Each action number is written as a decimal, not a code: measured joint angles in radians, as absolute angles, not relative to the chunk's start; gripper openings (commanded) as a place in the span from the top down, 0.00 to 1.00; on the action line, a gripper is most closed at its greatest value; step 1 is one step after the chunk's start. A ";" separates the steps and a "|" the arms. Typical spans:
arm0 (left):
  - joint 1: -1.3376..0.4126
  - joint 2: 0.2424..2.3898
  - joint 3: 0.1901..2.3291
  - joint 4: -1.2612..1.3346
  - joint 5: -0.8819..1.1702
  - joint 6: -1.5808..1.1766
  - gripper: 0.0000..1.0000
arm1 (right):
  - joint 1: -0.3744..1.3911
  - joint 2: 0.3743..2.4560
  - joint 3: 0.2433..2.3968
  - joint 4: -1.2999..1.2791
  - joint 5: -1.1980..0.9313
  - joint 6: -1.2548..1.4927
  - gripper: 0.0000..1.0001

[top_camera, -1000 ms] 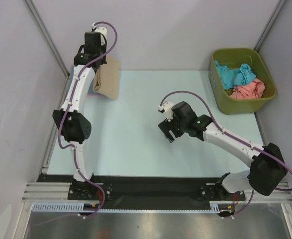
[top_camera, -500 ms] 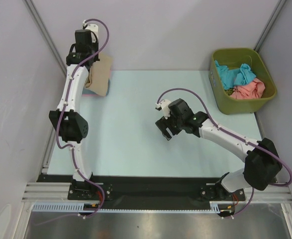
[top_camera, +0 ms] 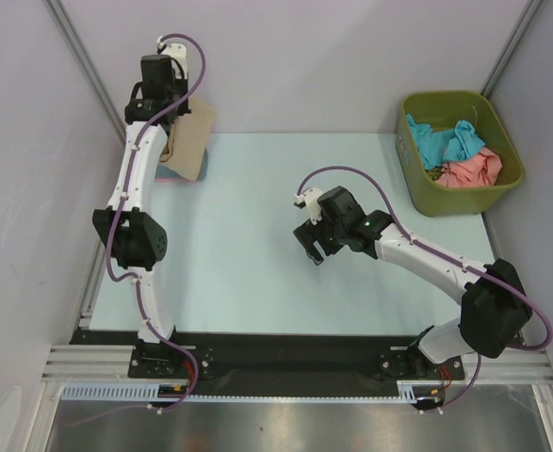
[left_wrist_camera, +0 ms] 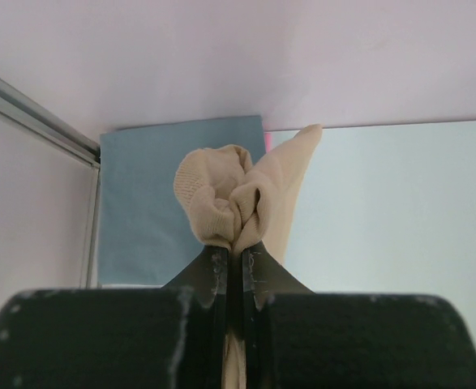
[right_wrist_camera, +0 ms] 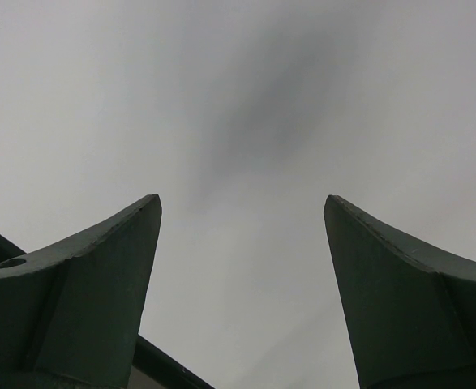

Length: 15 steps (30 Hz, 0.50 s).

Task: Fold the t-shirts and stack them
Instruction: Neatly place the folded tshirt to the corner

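On the pale worktop (top_camera: 257, 245) lies a folded slate-blue cloth t-shirt (left_wrist_camera: 152, 203). Above this shirt hangs the bunched tan cloth t-shirt (left_wrist_camera: 278, 186), clenched in my left end effector (left_wrist_camera: 238, 250). If I let go now, I fear it lands crumpled. The right end effector (top_camera: 312, 247), well apart from the blue shirt, is released and empty.

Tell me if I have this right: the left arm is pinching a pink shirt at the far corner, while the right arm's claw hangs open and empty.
Not quite. The shirt in the left gripper is tan, not pink; the left wrist view shows it. The right gripper does hang open and empty.
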<state>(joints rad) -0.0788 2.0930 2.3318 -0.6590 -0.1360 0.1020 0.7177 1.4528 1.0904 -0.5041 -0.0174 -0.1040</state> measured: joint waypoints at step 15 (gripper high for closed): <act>-0.075 2.103 2.346 -0.642 -0.115 0.076 1.00 | 0.718 1.490 1.104 -0.501 -0.030 -0.105 0.13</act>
<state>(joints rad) -0.0753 2.1025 2.3455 -0.6418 -0.1154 0.0757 0.7177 1.4899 1.1042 -0.5014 -0.0296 -0.1047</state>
